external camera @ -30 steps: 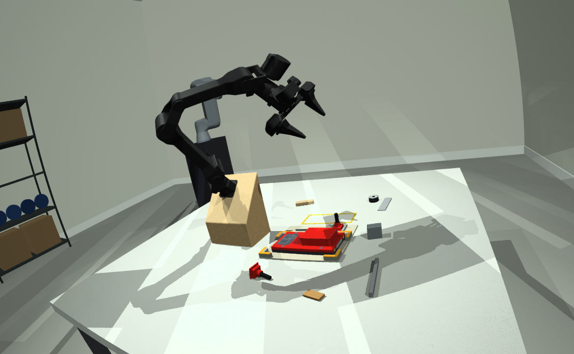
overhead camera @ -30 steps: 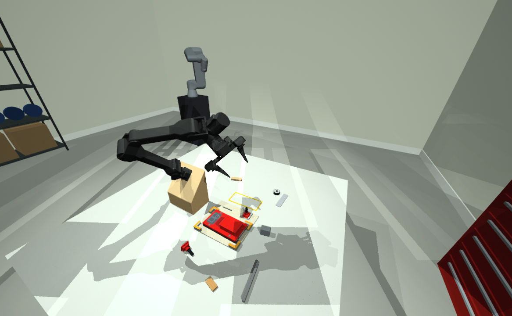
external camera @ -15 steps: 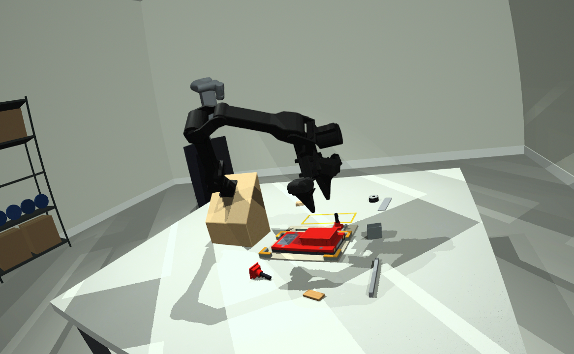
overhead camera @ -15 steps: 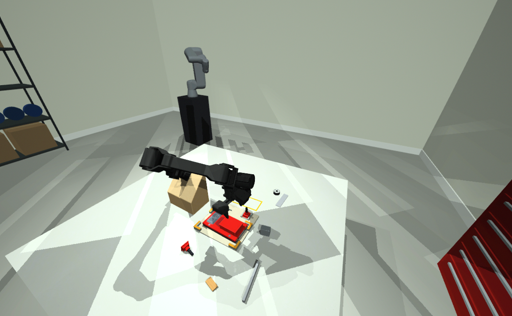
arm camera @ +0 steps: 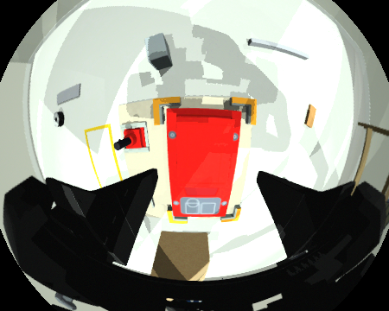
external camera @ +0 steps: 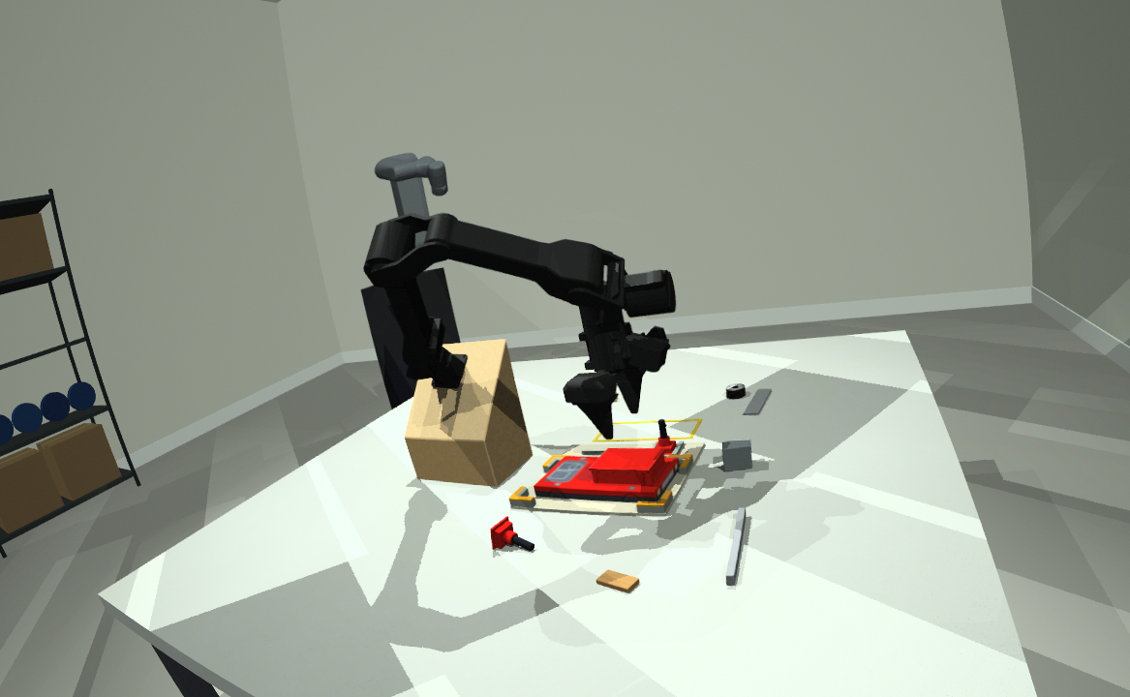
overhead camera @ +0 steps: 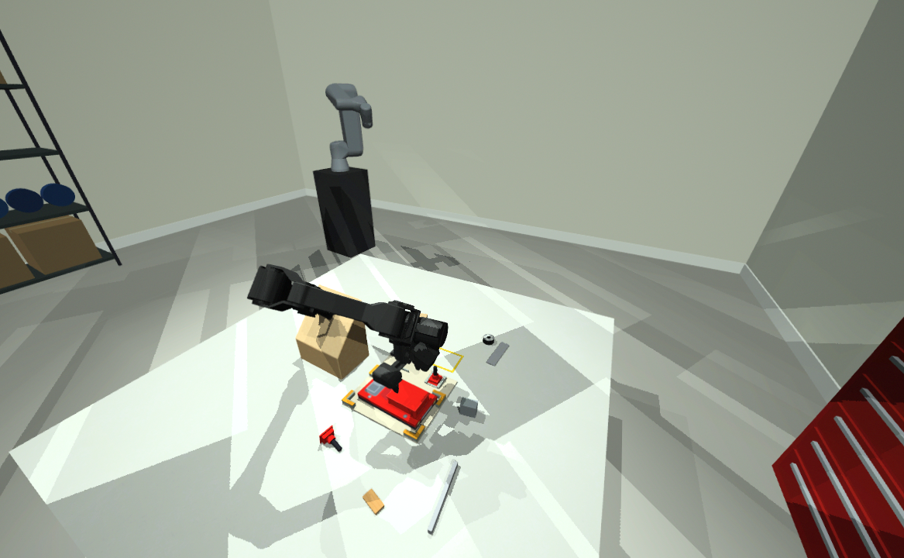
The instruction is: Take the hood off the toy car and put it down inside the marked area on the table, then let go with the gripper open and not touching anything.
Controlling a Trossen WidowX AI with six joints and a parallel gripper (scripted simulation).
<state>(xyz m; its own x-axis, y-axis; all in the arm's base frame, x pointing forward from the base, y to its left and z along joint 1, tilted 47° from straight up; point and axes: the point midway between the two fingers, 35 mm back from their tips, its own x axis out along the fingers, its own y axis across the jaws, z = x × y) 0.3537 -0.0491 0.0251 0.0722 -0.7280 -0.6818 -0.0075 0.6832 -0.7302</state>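
Observation:
The red toy car (overhead camera: 396,408) (external camera: 607,484) lies on a beige board (overhead camera: 379,416) (external camera: 586,506) (arm camera: 131,112) with orange corner brackets. Its red hood (overhead camera: 411,402) (external camera: 630,461) (arm camera: 203,141) sits on the car body. My gripper (overhead camera: 399,369) (external camera: 621,418) (arm camera: 210,175) is open and empty. It hangs a little above the car, pointing down, and in the wrist view its fingers stand either side of the car. The marked area is a yellow outline (overhead camera: 461,358) (external camera: 686,421) (arm camera: 98,128) just beyond the board.
A red clamp (overhead camera: 434,378) (external camera: 662,431) (arm camera: 134,140) stands on the board by the outline. A cardboard box (overhead camera: 330,343) (external camera: 465,415) holds the arm's base. A grey cube (overhead camera: 468,407) (external camera: 735,454), a grey bar (overhead camera: 443,496) (external camera: 735,546), a loose clamp (overhead camera: 330,437) (external camera: 506,534) and a wooden block (overhead camera: 372,501) (external camera: 617,581) lie around.

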